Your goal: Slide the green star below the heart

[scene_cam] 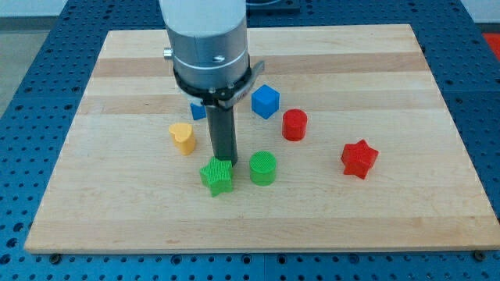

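Observation:
The green star lies near the board's middle, toward the view's bottom. The yellow heart lies up and to the left of it. My tip stands at the star's upper right edge, touching or almost touching it. The rod hangs from the grey arm body at the view's top.
A green cylinder sits just right of the star. A red cylinder and a blue cube lie further up and right. A red star is at the right. A small blue block is partly hidden behind the rod. The wooden board lies on a blue perforated table.

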